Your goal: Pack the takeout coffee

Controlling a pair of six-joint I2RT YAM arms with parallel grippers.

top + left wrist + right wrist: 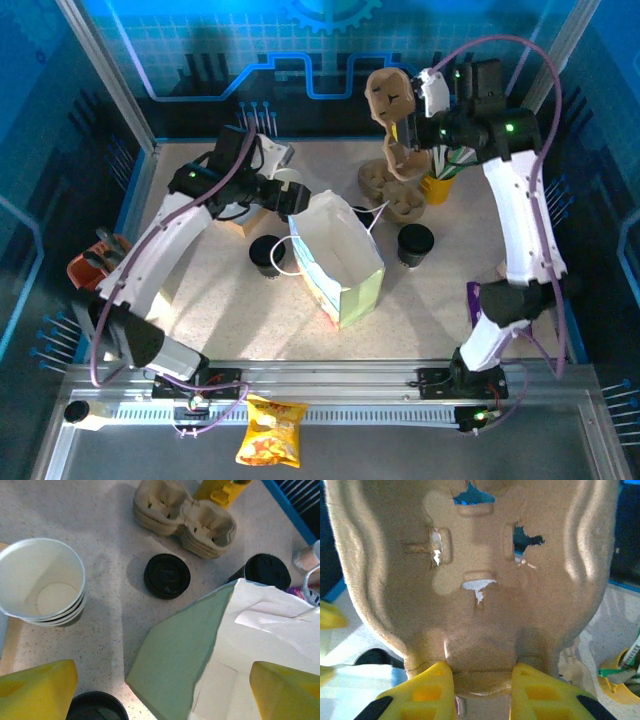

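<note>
Two arms, one free. Top view: the small dark paper cup with black lid (268, 253) stands upright just left of the white paper bag (335, 258). It lies nearward of the left gripper (290, 197), the closer arm, held well above the table. The right gripper (408, 125) is raised, clamped on a brown moulded-pulp cup carrier (388, 98). Left wrist view: fingers (35, 690) spread wide, nothing held. Right wrist view: fingers (427, 692) pinch the carrier's edge.

The paper bag (335, 262) stands in the middle of the counter (440, 300). At its 9 o'clock sits the takeout coffee (265, 252); at 11, the stack of lidless cups (42, 580); at 1, a lid (167, 576), with the stack of cup carriers (390, 190) behind it; at 3, the lid stack (415, 243). Above the carriers, the right claw (482, 687) holds one cup carrier (390, 100). A chip bag (270, 445) lies at 6.
</note>
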